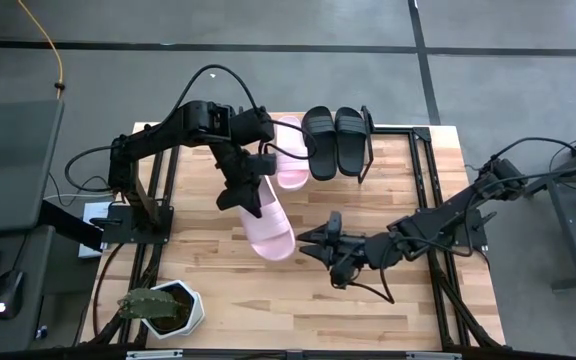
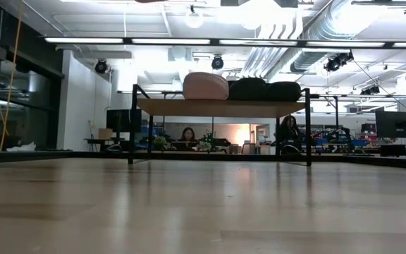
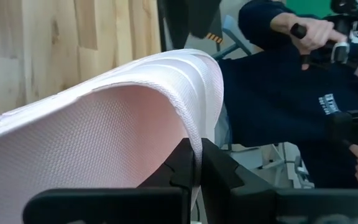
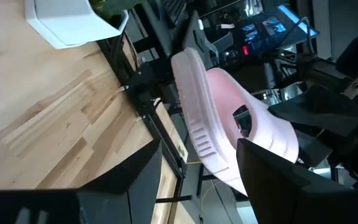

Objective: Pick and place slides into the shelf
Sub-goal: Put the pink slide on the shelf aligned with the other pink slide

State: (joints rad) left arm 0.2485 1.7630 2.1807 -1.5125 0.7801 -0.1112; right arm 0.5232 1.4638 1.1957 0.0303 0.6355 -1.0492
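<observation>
The shelf (image 1: 398, 150) stands at the table's far side. On its top board rest one pale pink slide (image 1: 290, 160) and two black slides (image 1: 320, 142) (image 1: 351, 140); the low view shows them as well (image 2: 205, 86) (image 2: 249, 89) (image 2: 284, 90). My left gripper (image 1: 240, 195) is shut on a second pink slide (image 1: 268, 225) above the middle of the table. My right gripper (image 1: 308, 243) is open just to the right of that slide's near end, fingers pointing at it. In the right wrist view the slide's sole (image 4: 222, 124) lies beyond the fingers. My left gripper pinches the edge of the pink slide's ribbed strap (image 3: 194, 134) between its two fingers, slanting down from the table's far left. The slide hangs tilted below the fingers, clear of the table. My right gripper stands just short of the slide's near end (image 4: 225, 171).
A cactus in a white pot (image 1: 163, 308) stands at the table's near left corner. Black frame rails (image 1: 433, 200) run along the table's sides. A person in dark clothes (image 3: 278, 93) is beyond the table. Bare wood lies in front of the shelf.
</observation>
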